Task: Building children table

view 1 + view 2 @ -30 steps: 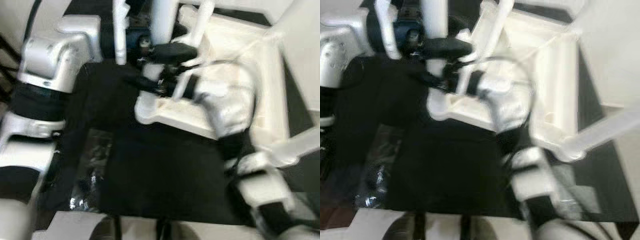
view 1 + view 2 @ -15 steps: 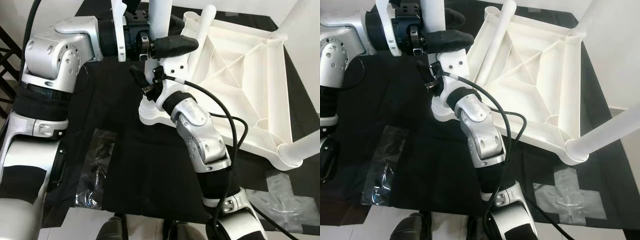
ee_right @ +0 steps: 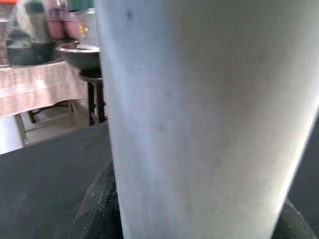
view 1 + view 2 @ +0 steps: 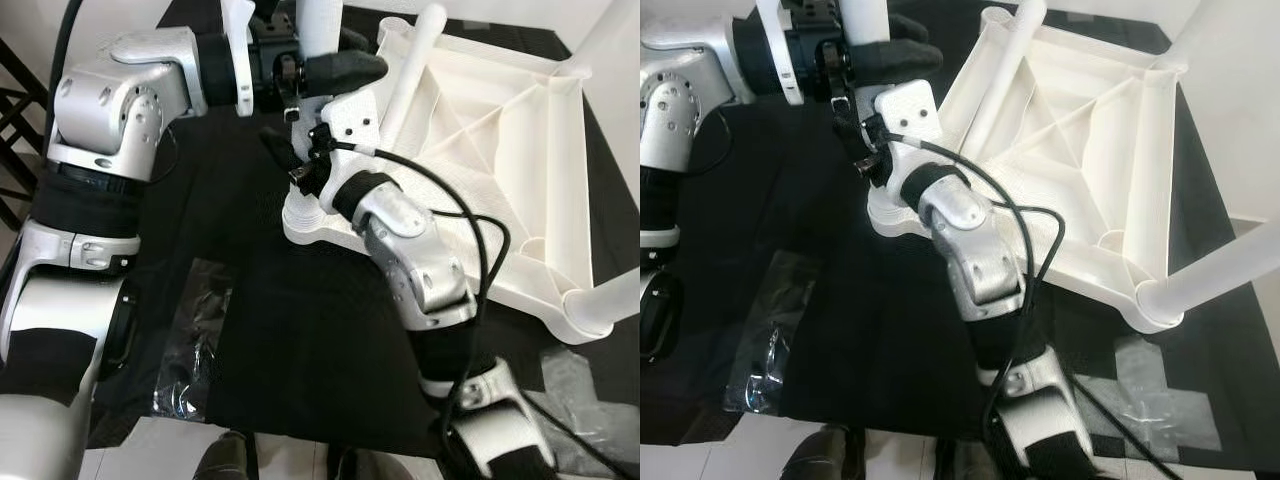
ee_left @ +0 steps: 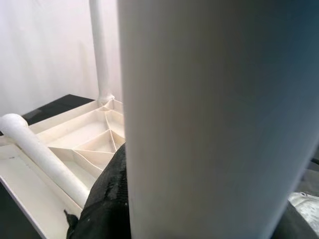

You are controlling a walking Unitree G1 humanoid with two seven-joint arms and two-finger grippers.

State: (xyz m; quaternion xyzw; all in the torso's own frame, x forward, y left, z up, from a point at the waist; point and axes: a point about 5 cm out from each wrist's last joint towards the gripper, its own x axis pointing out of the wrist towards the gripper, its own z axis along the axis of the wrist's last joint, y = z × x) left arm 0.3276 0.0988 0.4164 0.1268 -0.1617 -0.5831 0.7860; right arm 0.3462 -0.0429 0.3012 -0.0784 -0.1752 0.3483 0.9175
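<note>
The white leg (image 4: 318, 25) runs off the picture's top edge just above the left gripper (image 4: 325, 72), so its upper end is unseen; up close it hides most of both wrist views. The right gripper (image 4: 300, 165) fingers' grip is hidden beside the leg's socket

I see a plain white plastic tabletop (image 4: 500, 130) lying on a black cloth (image 4: 300, 340) spread over a table. The leg (image 4: 865, 15) I hold is the same unpatterned white, as are the other legs (image 4: 1225, 265). My arms (image 4: 415, 260) are silver with black bands, and both pincers' fingers (image 4: 340, 68) are black. A clear, glinting plastic bag (image 4: 190, 340) lies near the cloth's left edge. Black cable (image 4: 480, 250) loops over the white.
</note>
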